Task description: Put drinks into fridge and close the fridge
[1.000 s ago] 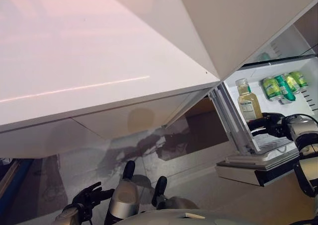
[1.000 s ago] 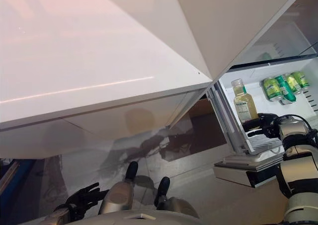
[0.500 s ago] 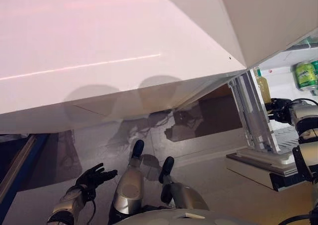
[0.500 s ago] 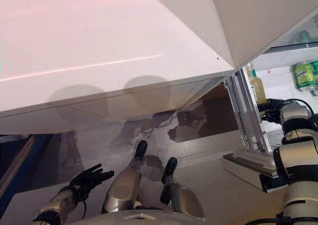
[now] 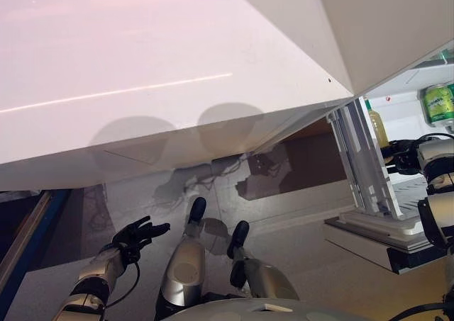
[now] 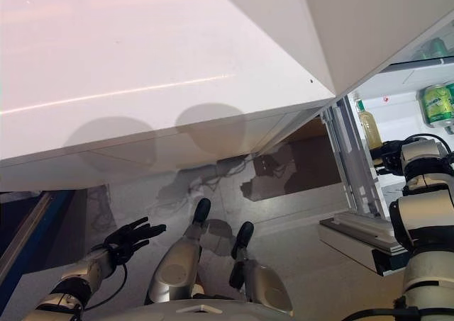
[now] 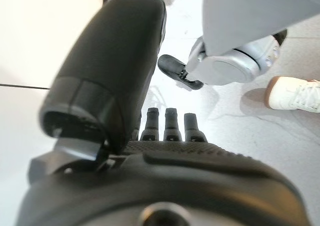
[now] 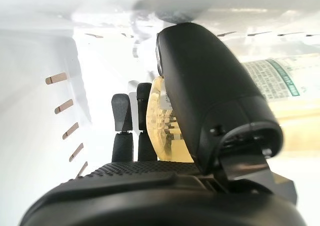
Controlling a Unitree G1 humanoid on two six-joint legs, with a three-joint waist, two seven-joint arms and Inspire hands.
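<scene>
A bottle of yellow drink (image 5: pixel 378 127) lies on its side inside the open fridge at the right, partly hidden by the door's edge. My right hand (image 5: pixel 401 155) is at its lower part. In the right wrist view the thumb (image 8: pixel 210 86) and the fingers (image 8: pixel 121 120) are on either side of the bottle (image 8: pixel 282 79). Green cans (image 5: pixel 440 105) lie further in on the same shelf. My left hand (image 5: pixel 135 234) is low at the left, over the floor, with its fingers spread and holding nothing; it also shows in the left wrist view (image 7: pixel 170 123).
The open white fridge door (image 5: pixel 142 66) spreads across the top and left of the eye views. A pulled-out white drawer (image 5: pixel 376 232) juts out below the shelf. A person's white shoe (image 7: pixel 296 93) is on the floor near my left hand.
The camera has shifted, so the fridge sits further right in the picture. My left hand has moved a little and kept its fingers spread. My right hand stays at the bottle.
</scene>
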